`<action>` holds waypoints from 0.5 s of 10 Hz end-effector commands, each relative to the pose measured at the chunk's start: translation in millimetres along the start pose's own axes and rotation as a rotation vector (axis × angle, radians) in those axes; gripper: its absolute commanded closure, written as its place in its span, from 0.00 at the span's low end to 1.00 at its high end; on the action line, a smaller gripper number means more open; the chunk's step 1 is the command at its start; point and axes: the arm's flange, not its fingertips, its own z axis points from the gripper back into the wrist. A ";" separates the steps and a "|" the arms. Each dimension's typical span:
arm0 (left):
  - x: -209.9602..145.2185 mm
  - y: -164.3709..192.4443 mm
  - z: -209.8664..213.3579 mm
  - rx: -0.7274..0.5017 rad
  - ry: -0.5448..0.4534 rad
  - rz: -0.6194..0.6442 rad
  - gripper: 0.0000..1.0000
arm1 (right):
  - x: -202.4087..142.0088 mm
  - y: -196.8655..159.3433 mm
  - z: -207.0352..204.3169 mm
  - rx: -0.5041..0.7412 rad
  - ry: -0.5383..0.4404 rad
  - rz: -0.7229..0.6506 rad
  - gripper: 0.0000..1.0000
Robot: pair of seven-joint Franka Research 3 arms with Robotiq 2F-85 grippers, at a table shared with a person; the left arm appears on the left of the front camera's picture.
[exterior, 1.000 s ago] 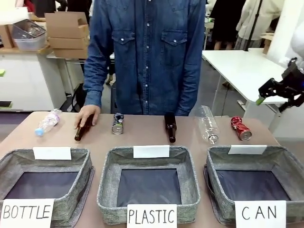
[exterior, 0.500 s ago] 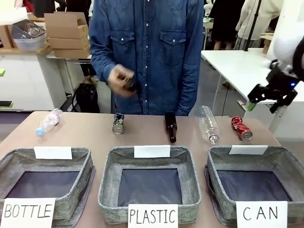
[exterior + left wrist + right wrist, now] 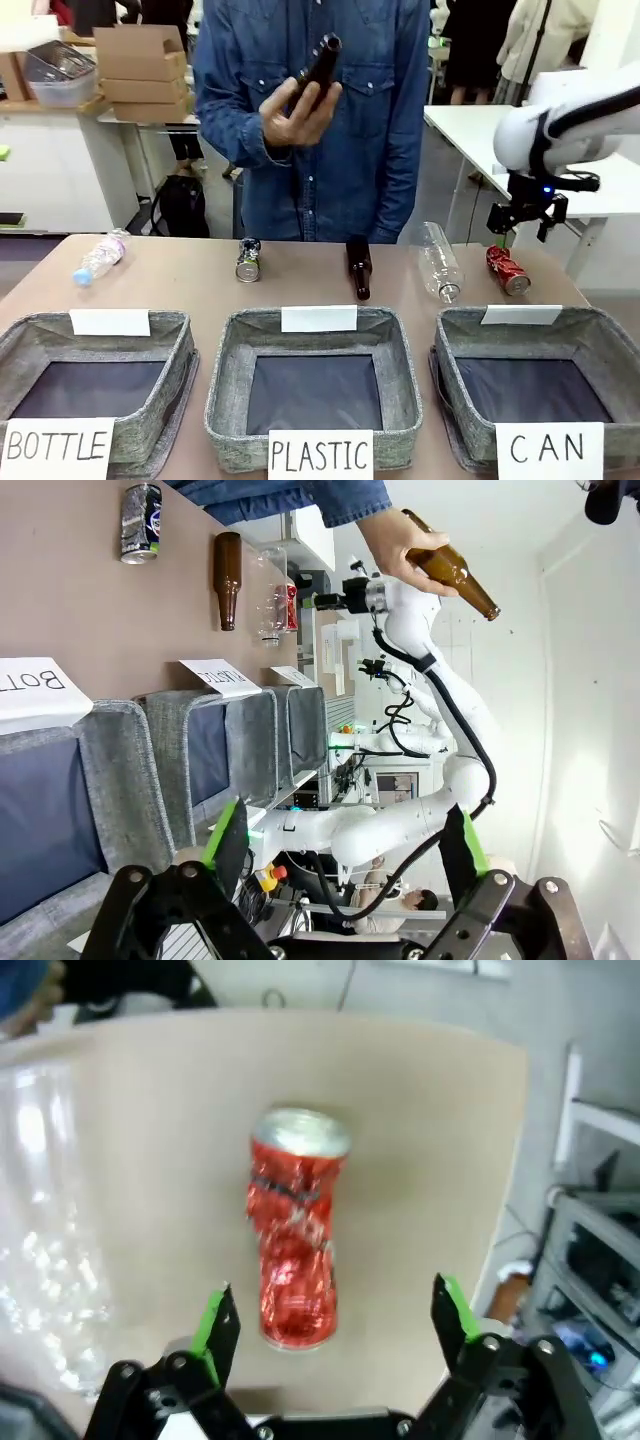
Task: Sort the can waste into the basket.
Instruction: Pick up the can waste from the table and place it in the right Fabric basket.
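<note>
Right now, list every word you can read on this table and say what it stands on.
"BOTTLE": left card, on the front of the left basket.
"PLASTIC": middle card, on the front of the middle basket.
"CAN": right card, on the front of the right basket.
Print on the red can: blurred, unreadable.
Print on the dark can: too small to read.
</note>
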 end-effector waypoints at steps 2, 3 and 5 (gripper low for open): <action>-1.9 0.3 -0.2 -0.008 0.005 -0.022 0.00 | 31.3 12.2 -14.1 -0.013 0.087 0.051 0.00; -1.9 0.3 -0.2 -0.008 0.005 -0.022 0.00 | 38.9 12.8 -26.0 0.011 0.105 0.070 0.00; -1.9 0.3 -0.2 -0.008 0.005 -0.022 0.00 | 45.3 14.2 -43.5 0.025 0.163 0.093 0.00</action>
